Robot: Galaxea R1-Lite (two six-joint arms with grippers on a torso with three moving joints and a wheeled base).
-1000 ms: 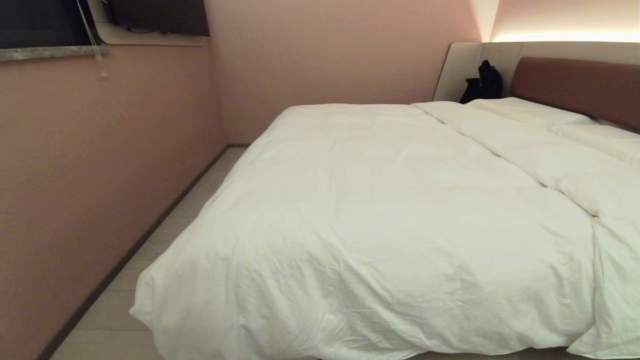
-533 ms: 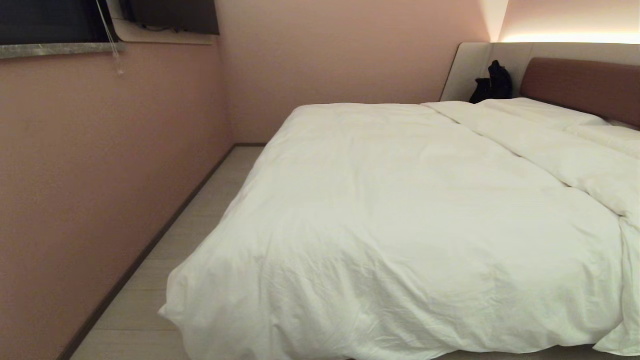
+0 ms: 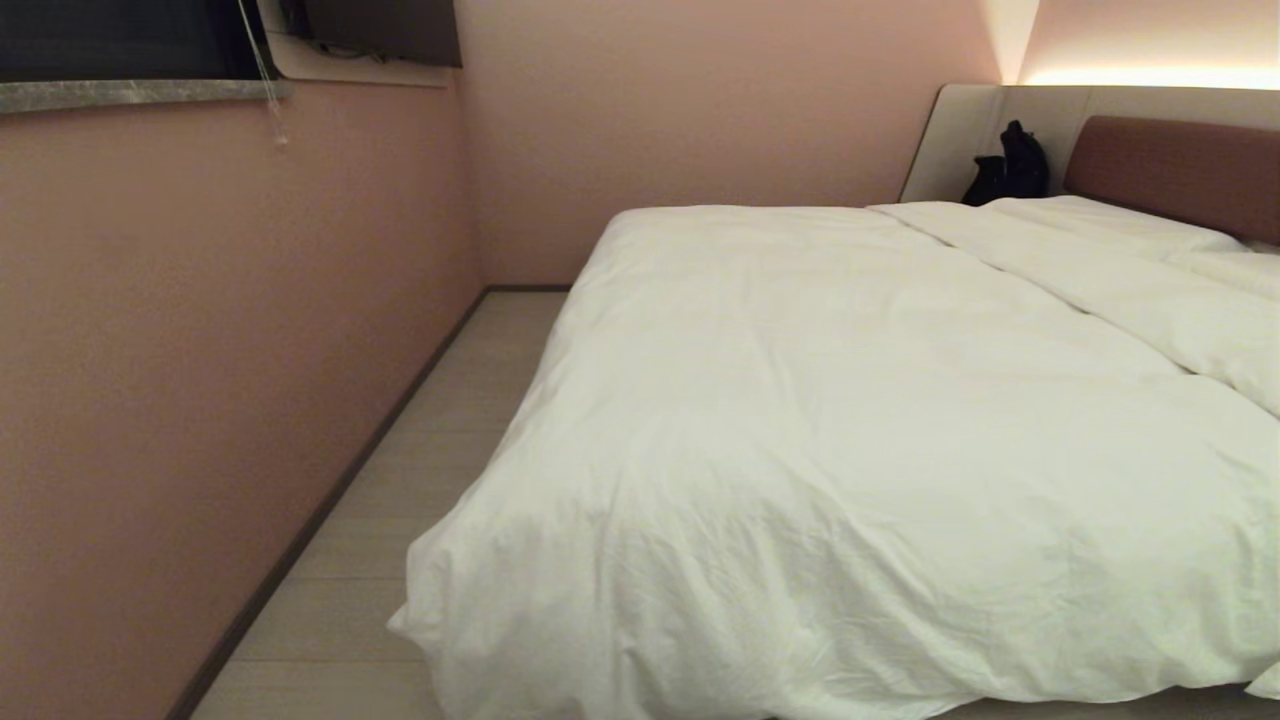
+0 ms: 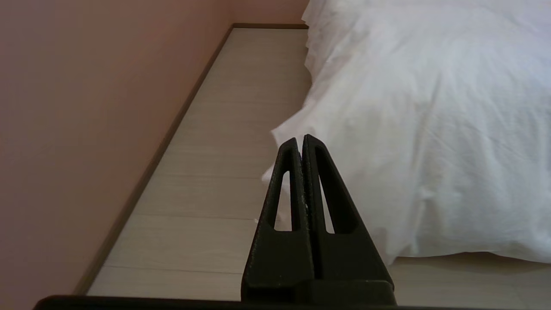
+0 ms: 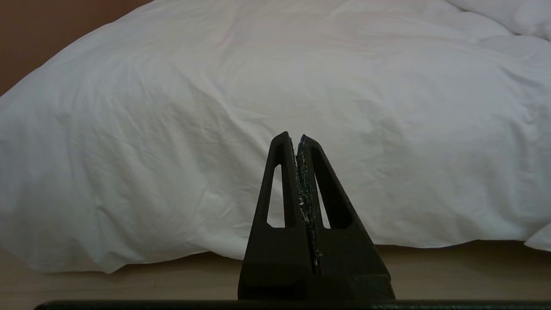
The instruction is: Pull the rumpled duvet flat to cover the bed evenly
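At the bed's foot corner: we look along the bed (image 3: 1170, 165) from the head view, with neither arm in that picture.
Duvet: the duvet (image 3: 860, 440) lies over the whole mattress, softly wrinkled, its near edge hanging down toward the floor (image 3: 420, 500); its left corner bulges out past the bed's side.
Fold: from the head view we see a band of the duvet turned back near the headboard, with pillows (image 3: 1110, 220) beyond it.
Headboard end: only the head view shows the reddish-brown headboard, the lit strip above it and a black object (image 3: 1010, 165) beside the pillows.
Wall: a pink wall (image 3: 200, 350) runs along the left, with the floor strip between it and the bed.
Left gripper: in the left wrist view our left gripper (image 4: 301, 140) sits apart from the duvet's (image 4: 430, 129) hanging corner, over the floor (image 4: 224, 172); its jaws are pressed together and hold nothing.
Right gripper: in the right wrist view our right gripper (image 5: 296, 137) faces the duvet's (image 5: 215, 129) foot edge without touching it; its jaws are closed tight and empty.
Under the edge: both wrist views show a shadowed gap beneath the duvet's hem, which the head view barely catches.
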